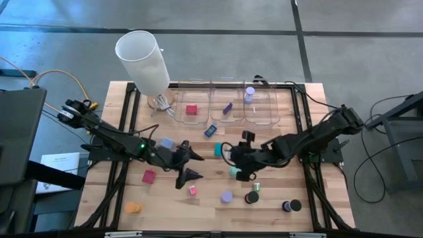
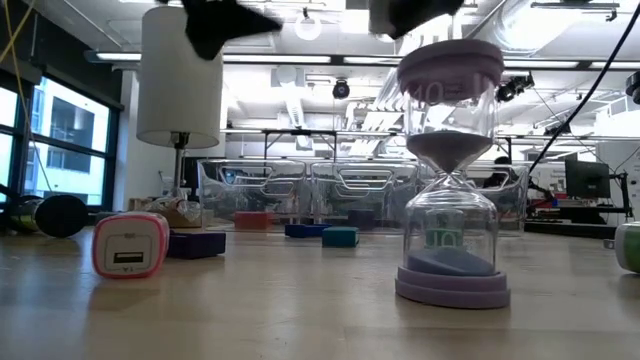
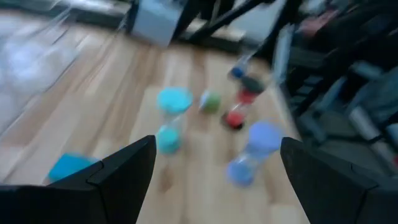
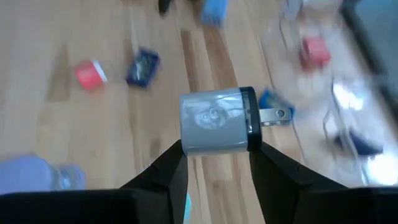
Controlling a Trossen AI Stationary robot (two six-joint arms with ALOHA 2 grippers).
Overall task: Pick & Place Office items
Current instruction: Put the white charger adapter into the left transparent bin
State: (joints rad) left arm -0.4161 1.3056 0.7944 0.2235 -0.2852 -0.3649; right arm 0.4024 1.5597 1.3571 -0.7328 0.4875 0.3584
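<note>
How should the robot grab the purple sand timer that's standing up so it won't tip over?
Probably from straight above, with the fingers closing across the lavender sand timer's round top cap. It stands upright on a wide base, so the cap faces up, and the glass waist below looks thin and slippery.

Pale wooden table [image 1: 277, 198], clear glossy plastic bins [image 1: 228, 106], matt white cylinder [image 1: 142, 59]
</note>
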